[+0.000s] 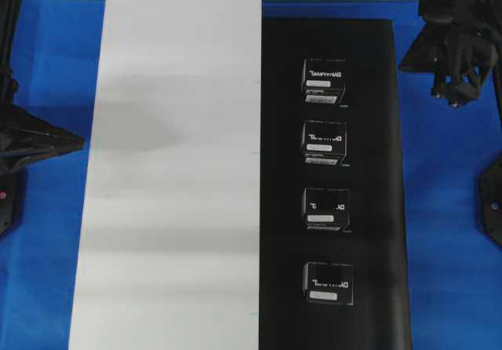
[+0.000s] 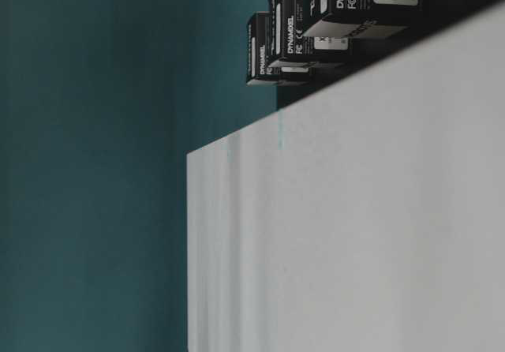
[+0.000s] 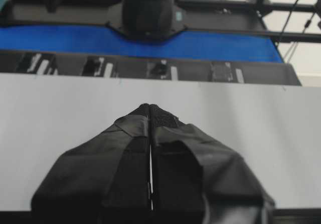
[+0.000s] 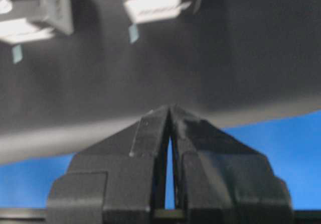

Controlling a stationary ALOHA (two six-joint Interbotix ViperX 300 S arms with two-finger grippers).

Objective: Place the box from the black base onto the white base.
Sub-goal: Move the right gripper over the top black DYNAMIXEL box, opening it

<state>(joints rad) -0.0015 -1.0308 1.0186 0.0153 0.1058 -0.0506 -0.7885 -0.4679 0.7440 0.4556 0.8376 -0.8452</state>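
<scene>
My right claw [image 4: 170, 108] was pinched shut with nothing between its fingertips, only a thin slit showing lower down between the fingers. It hung over the edge of the black base [image 4: 210, 58], where the dark sheet met the blue table [image 4: 296, 153]. Ahead of its tips and a little to the left, well apart from it, stood two of the small black boxes, one [image 4: 158, 0] nearly straight ahead and one [image 4: 32, 13] farther left; both were blurred in my wrist view.

From overhead my right arm [image 1: 459, 44] sat at the far right corner, beside the black base [image 1: 376, 169] and off its edge. All four boxes stood in a row on that base: the one nearest my right claw [image 1: 324, 76], then the next [image 1: 323, 142], the third [image 1: 325, 209], and the last [image 1: 328, 283]. None of them touched the white base [image 1: 172, 169], which lay edge to edge with the black one on its far side from my right claw.

My left claw [image 3: 150, 108] was closed too, fingertips pressed together and holding nothing, pointing level across the white base [image 3: 60, 108] toward the row of boxes beyond it.
</scene>
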